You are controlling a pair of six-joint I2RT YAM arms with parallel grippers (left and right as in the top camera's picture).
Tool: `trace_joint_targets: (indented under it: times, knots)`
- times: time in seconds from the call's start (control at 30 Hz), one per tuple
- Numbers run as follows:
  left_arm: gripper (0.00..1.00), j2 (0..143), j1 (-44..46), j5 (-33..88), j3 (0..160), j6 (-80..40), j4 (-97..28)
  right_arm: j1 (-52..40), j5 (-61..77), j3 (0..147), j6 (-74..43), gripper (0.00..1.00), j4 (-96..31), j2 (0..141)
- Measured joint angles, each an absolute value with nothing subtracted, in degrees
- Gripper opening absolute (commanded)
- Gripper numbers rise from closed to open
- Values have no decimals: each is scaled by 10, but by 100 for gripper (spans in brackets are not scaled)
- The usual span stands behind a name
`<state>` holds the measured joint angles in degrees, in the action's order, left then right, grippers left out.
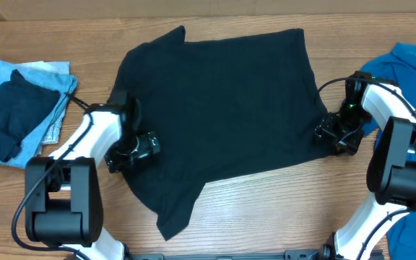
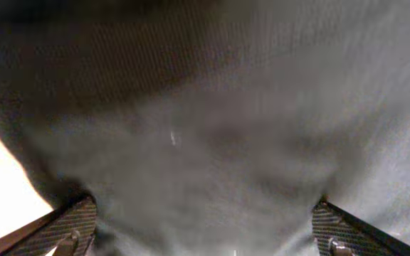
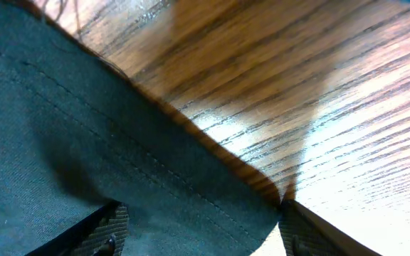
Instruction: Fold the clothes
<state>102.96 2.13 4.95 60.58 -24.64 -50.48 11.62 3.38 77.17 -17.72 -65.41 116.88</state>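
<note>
Black shirt (image 1: 222,108): spread flat on the wooden table (image 1: 280,209) and filling the middle of the overhead frame. One sleeve reaches toward the bottom edge left of centre, and the other points to the top edge.
Left gripper (image 1: 149,144): at the shirt's left edge, lower left of centre in the overhead view, lying on the dark fabric. In the left wrist view (image 2: 203,210) the jaws stand wide, one finger in each bottom corner. Blurred black cloth lies between and ahead of them, and nothing is pinched.
Right gripper (image 1: 332,133): at the shirt's right edge, right of centre in the overhead view. In the right wrist view (image 3: 201,210) the jaws are apart, a little narrower than the left pair. The fingers (image 3: 112,224) rest low in the frame, with the shirt's stitched hem (image 3: 84,128) running diagonally between them. Bare wood shows at upper right, and the cloth is not clamped.
Blue shirt (image 1: 410,65): bright blue, at the right edge of the overhead frame and partly behind the right arm, apart from the black one.
Folded dark garment (image 1: 6,115): at the far left, lying on top of a light blue cloth (image 1: 49,72).
</note>
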Motion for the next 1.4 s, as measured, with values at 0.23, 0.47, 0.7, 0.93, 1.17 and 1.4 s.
trace_joint_targets:
  times: [0.23, 0.47, 0.7, 0.93, 1.17, 1.4]
  knots:
    - [100, 1028, -4, 101, 629, -210, -599, 116, 36, 772, -182, 78, -650, 1168]
    - [100, 878, 13, 110, 657, -225, -747, 116, 32, 772, -184, 78, -630, 1165]
    - [97, 880, 106, 138, 515, -249, -742, 116, 29, 771, -184, 78, -622, 1163]
    - [90, 881, 215, 149, 453, -313, -654, 116, 28, 771, -184, 79, -621, 1163]
    - [46, 881, 216, 148, 404, -372, -539, 116, 28, 771, -184, 78, -620, 1163]
    - [4, 881, 216, 145, 397, -375, -540, 116, 32, 771, -181, 4, -626, 1163]
